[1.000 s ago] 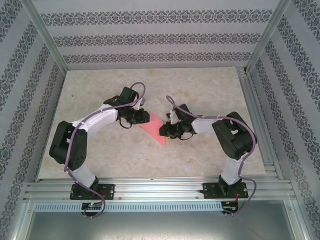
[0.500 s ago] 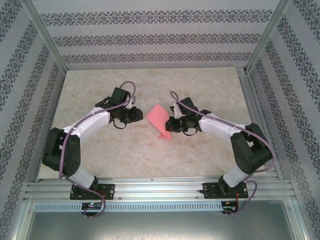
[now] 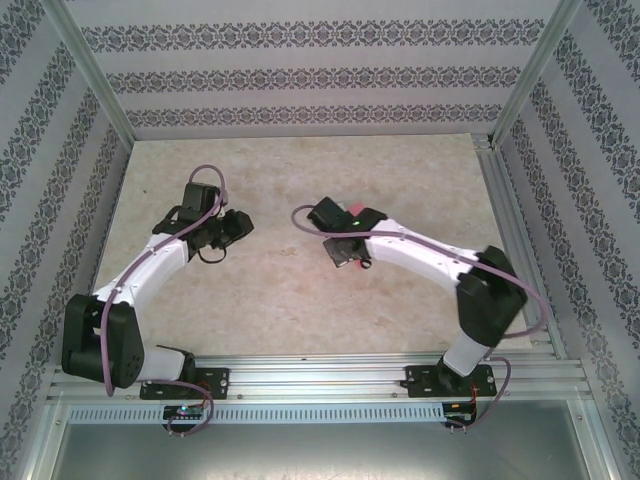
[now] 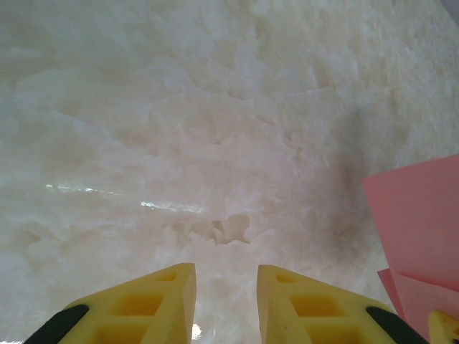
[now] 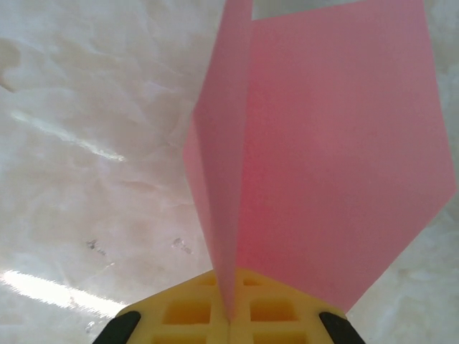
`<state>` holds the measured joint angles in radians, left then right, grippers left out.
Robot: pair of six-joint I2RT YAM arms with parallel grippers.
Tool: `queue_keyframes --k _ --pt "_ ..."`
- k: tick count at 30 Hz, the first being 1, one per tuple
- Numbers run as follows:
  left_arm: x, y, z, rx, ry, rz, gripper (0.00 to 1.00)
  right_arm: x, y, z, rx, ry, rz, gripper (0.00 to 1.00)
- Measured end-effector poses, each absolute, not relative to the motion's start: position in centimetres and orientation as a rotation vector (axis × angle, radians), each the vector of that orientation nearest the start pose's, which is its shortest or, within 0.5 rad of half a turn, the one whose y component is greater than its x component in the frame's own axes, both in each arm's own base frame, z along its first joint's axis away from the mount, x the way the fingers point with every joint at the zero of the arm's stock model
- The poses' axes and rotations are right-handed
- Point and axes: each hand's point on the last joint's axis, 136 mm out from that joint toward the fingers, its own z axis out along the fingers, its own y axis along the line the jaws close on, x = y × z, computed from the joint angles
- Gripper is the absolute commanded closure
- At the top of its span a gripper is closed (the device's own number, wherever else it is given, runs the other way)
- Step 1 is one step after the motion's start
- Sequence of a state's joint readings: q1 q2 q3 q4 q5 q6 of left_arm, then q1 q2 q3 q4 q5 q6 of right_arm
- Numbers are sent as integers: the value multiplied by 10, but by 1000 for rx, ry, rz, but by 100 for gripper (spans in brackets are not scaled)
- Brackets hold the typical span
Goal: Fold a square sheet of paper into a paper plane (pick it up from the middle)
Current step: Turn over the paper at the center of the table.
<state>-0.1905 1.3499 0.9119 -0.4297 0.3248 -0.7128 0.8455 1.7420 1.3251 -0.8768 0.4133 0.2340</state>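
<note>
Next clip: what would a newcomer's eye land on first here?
In the right wrist view, the folded pink paper rises straight from the right gripper, whose jaws are shut on its near end. In the left wrist view, the left gripper hangs empty over the pale marbled table, jaws slightly apart, with a corner of the pink paper at the right edge.

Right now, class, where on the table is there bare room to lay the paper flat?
Bare: the far strip of table below the back wall, and the near middle patch along the rail. Crowded: the centre, where the right gripper clamps the paper opposite the left gripper.
</note>
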Motion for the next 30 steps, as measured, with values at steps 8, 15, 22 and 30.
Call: queue_keyframes --k 8,15,22,30 --pt "345 -61 140 -755 2376 -739 70 262 299 30 -1231 2435 -690 89" --pt "340 0 144 -956 2253 -698 68 238 342 26 -1395 2326 -680 54" --pt "339 -9 147 -915 2266 -778 64 225 365 65 -1341 2367 -414 43" --pt "338 -50 155 -750 2316 -949 64 240 316 149 -818 2440 309 67"
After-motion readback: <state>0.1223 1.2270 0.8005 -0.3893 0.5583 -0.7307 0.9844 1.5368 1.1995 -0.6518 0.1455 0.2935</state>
